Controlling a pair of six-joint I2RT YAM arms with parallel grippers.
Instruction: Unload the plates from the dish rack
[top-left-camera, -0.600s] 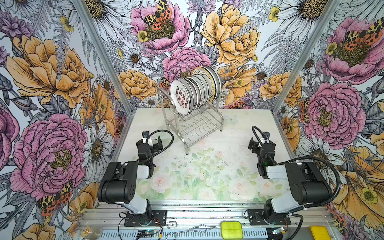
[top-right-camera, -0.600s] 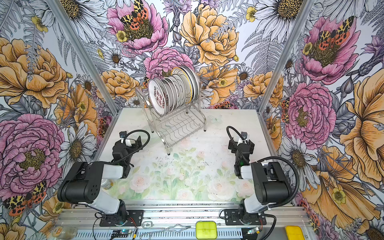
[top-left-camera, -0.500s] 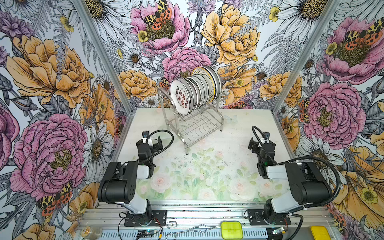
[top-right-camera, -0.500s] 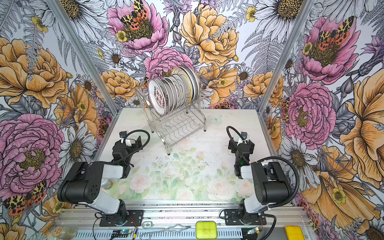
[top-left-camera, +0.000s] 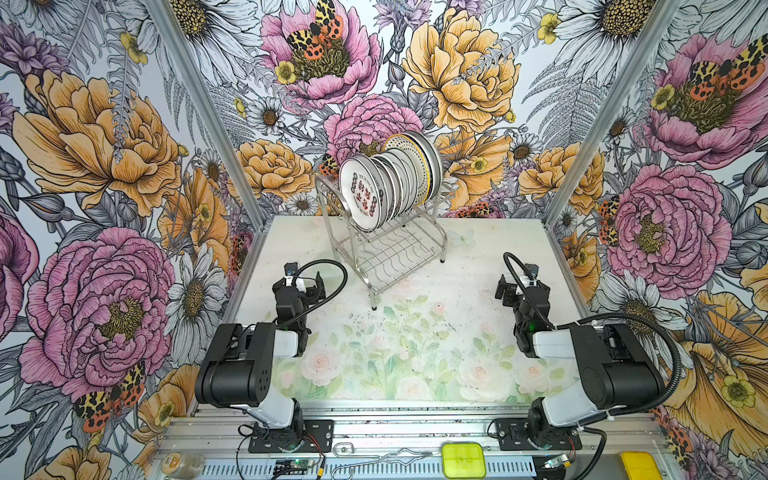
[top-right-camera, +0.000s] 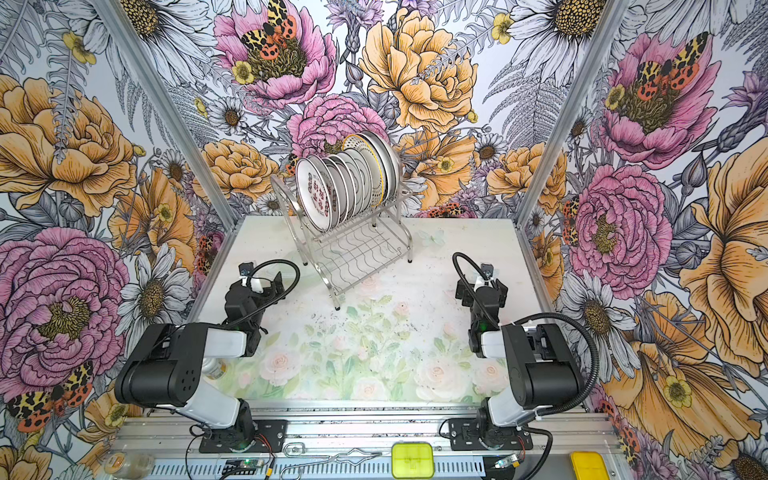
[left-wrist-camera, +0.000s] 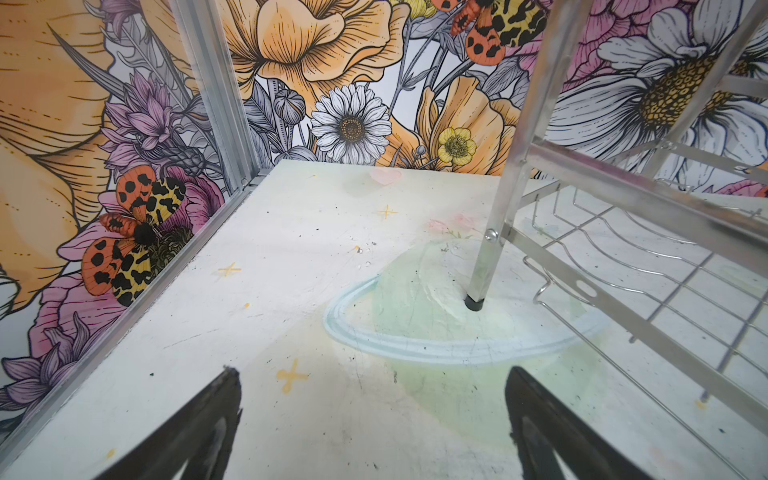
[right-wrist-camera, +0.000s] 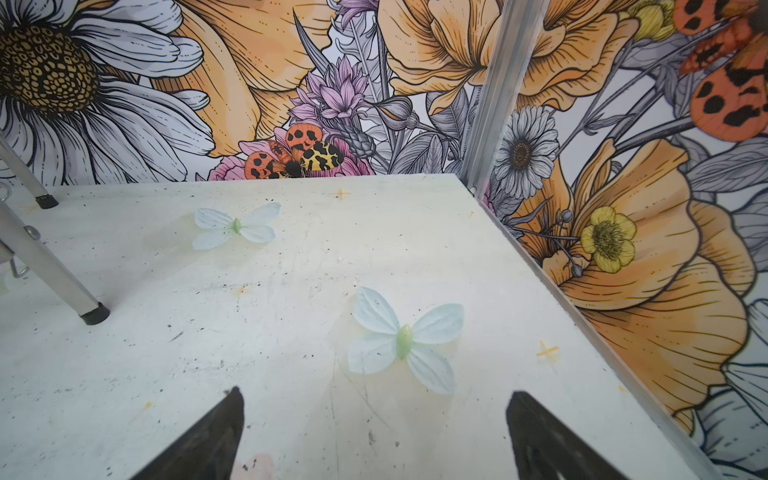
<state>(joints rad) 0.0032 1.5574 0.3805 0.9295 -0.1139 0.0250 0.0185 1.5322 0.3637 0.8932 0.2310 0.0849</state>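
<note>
Notes about ten plates (top-left-camera: 386, 183) standing on edge in the upper tier of the dish rack (top-left-camera: 390, 257), at the far middle of the table (top-left-camera: 478, 257); none unloaded yet. Finds the left gripper (left-wrist-camera: 372, 374) spread wide and empty, low over the table near the rack's front leg (left-wrist-camera: 482, 266). Finds the right gripper (right-wrist-camera: 374, 395) likewise spread wide and empty, well apart from the rack.

Hazards, as judged:
- Packed rim beside rim, so likely to drag a neighbour out when lifting one.
- Glazed and thin at the edge, so liable to slip from a shallow pinch and break on the table.
- Light on thin legs, so apt to tip or skid under a sideways pull.
- Close to the arched end hoop (top-left-camera: 323, 208) at the front plate, so prone to snag there.
</note>
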